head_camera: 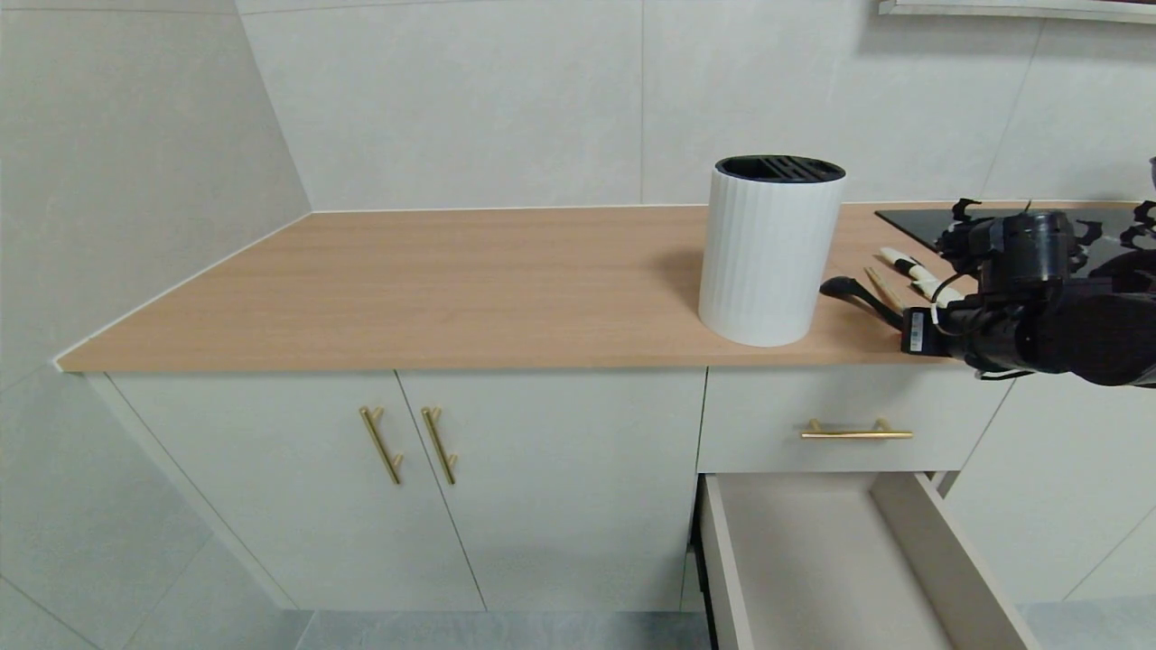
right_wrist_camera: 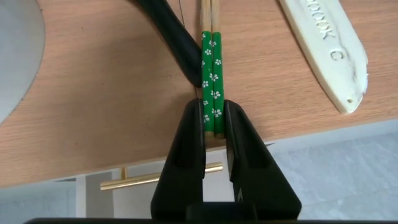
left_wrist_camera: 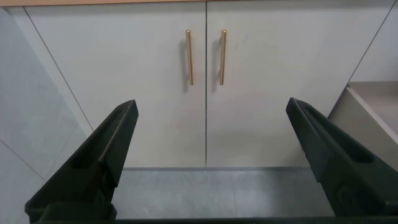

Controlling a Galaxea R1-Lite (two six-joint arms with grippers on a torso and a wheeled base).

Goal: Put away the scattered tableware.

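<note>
Two chopsticks [right_wrist_camera: 210,81], pinched at their ends by your right jaws (left jaws open, empty), may twist loose against the black handle [right_wrist_camera: 171,43] at 9 o'clock.

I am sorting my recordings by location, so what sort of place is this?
Likely a home kitchen: a wooden countertop over cabinet doors, a black cooktop set into it, and green chopsticks at its edge.
</note>
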